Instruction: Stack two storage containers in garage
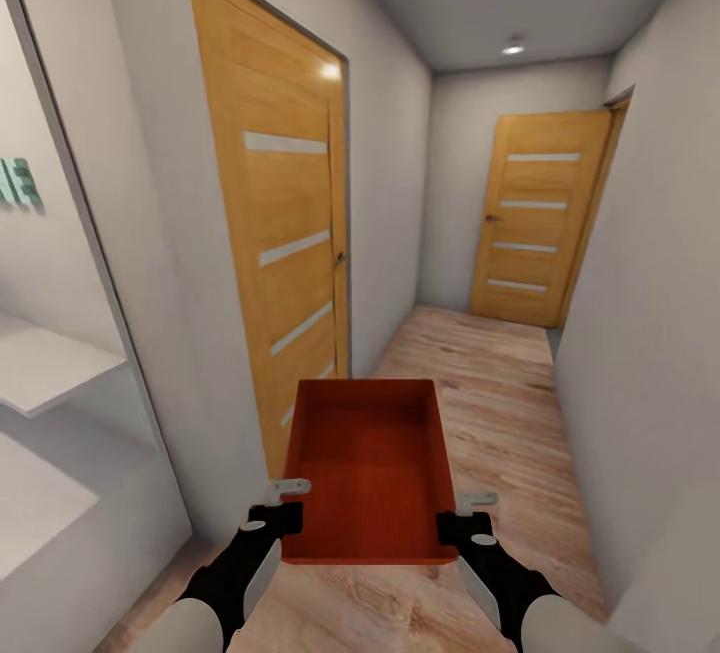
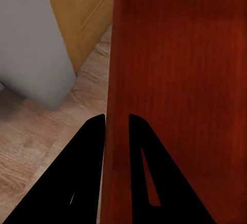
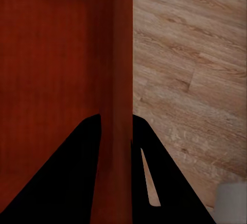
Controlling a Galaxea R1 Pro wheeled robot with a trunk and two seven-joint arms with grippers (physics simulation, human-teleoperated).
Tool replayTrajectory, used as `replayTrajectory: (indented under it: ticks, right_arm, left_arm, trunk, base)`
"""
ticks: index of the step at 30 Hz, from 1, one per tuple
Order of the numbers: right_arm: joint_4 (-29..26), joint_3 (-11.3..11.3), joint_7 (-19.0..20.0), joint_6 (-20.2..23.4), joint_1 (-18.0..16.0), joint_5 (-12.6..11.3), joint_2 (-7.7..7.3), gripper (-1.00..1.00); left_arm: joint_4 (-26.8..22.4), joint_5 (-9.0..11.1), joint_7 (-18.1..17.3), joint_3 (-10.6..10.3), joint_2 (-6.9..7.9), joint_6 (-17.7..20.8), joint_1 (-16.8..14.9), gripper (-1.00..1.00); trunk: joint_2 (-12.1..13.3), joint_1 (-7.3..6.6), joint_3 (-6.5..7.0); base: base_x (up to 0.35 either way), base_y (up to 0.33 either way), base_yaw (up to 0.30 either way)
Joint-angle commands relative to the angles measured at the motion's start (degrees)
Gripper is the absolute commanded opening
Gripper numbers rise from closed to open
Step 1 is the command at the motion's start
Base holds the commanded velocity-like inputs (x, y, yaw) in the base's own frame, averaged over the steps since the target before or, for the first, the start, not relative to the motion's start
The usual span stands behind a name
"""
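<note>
Midway along a narrow corridor, the robot carries one red-orange storage container [image 1: 365, 473] level in front of its trunk, above the light wood-plank floor [image 1: 500, 403]. The container is open-topped and rectangular, its long axis running from near to far, and its inside holds nothing that can be seen. The left gripper [image 1: 280, 503] grasps the container's left wall close to the near corner; the left wrist view shows its two dark fingers [image 2: 85, 172] straddling the thin red wall [image 2: 116, 80], one inside the bin and one outside (clamped on the wall). The right gripper [image 1: 462, 515] holds the right wall at the matching near corner; the right wrist view shows its fingers [image 3: 77, 177] set on either side of that wall [image 3: 119, 69] in the same way, with plank flooring [image 3: 195, 59] below on the outer side. Both black-sleeved forearms enter from the near edge of the head view.

On the left, just beyond the container, stands a tall wooden door [image 1: 285, 263] with pale horizontal inlays, set in a grey-white wall [image 1: 150, 233]. A second door [image 1: 540, 218] of the same pattern closes the far end of the corridor on the right side. A recessed ceiling light [image 1: 513, 49] glows above it. At the near left, a pale shelf-like surface [image 1: 50, 363] shows behind a light frame.
</note>
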Motion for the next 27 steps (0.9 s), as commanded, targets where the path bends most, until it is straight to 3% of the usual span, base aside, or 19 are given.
replayTrajectory:
  ticks: [1,27]
  right_arm:
    - [0.0,-0.6,0.0,0.0,0.0,-1.0,-0.06,-1.00]
    - [0.0,-0.6,0.1,0.1,0.0,-1.0,-0.06,-1.00]
  left_arm:
    - [-0.3,-0.9,3.4,2.1,0.32,0.4,0.0,-1.00]
    - [-0.3,-0.9,3.3,2.1,0.36,0.4,0.0,-1.00]
  trunk:
    - [0.0,0.05,-0.02]
    - [0.0,0.05,-0.02]
  base:
    - [0.323,0.000,-0.028]
    - [0.323,0.011,-0.209]
